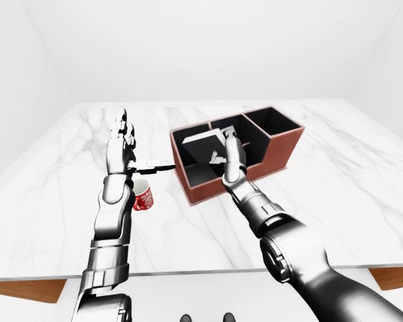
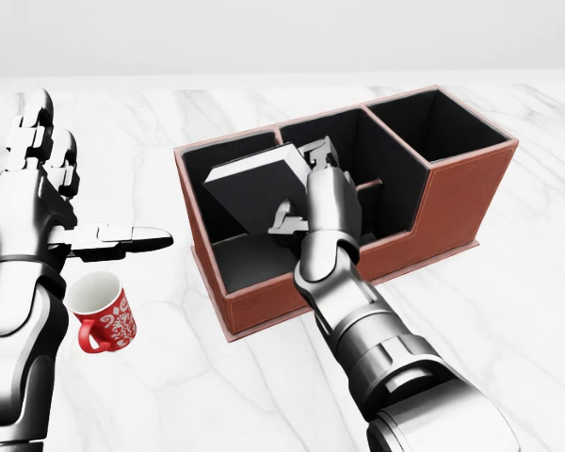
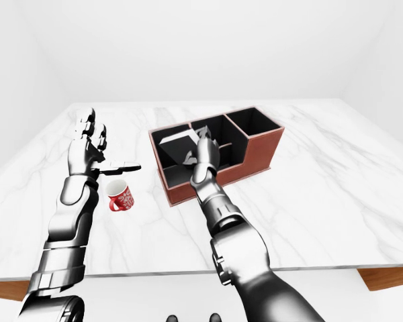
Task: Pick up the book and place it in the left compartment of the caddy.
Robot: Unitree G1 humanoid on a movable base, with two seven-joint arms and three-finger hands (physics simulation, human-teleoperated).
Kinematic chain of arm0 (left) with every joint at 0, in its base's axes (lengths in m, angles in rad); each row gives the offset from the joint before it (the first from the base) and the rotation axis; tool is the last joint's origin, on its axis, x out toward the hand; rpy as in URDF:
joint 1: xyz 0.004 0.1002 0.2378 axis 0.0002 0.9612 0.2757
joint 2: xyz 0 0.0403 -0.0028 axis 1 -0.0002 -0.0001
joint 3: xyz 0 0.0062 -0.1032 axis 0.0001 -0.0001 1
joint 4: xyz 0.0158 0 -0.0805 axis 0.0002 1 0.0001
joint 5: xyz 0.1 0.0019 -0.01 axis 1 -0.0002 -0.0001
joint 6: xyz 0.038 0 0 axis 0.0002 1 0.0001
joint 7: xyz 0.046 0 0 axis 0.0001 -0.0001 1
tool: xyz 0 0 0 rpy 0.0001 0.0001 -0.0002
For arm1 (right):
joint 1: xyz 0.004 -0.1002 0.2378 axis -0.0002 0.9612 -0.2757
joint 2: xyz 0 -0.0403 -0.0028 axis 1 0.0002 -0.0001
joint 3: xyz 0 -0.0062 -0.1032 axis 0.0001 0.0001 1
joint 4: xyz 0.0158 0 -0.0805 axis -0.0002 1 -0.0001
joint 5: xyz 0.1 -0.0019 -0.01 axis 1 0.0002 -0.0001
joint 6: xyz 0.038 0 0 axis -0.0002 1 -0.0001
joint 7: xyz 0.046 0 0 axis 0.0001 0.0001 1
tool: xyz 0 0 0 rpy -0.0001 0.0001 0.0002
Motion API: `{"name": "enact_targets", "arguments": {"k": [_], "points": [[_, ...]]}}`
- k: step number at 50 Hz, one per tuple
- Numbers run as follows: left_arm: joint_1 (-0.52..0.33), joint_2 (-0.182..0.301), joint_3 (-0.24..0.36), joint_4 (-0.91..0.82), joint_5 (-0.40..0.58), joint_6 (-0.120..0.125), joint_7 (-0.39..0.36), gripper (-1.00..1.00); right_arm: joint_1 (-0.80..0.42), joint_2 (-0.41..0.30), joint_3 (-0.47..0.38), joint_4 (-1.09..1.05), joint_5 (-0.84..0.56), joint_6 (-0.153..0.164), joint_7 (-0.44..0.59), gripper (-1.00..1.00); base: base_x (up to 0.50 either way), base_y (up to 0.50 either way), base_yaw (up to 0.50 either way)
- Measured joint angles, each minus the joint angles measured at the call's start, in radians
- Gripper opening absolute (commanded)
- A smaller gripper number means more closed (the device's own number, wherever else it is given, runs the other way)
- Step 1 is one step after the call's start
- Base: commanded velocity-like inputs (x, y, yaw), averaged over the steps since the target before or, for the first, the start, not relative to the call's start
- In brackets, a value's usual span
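1. The right hand is closed around the dark book, tilted in the left compartment of the caddy.
2. The left hand, at nine o'clock in the head view, is spread and empty above the red mug on the tabletop.

Head view close, looking down on caddy, eye views farther, sharing marble table, both arms
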Motion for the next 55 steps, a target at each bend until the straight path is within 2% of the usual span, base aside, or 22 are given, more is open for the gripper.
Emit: {"name": "enact_targets", "arguments": {"k": [28, 55], "points": [[0.002, -0.001, -0.001, 0.012, -0.002, 0.0, -0.002, 1.0, -0.012, 0.003, -0.01, 0.051, -0.087, 0.002, 0.0, -1.0, 0.0, 0.0, 0.0], [0.002, 0.008, 0.008, 0.014, -0.013, 0.0, -0.007, 1.0, -0.023, 0.018, -0.007, 0.077, -0.194, 0.032, 0.0, -1.0, 0.0, 0.0, 0.0]]}}
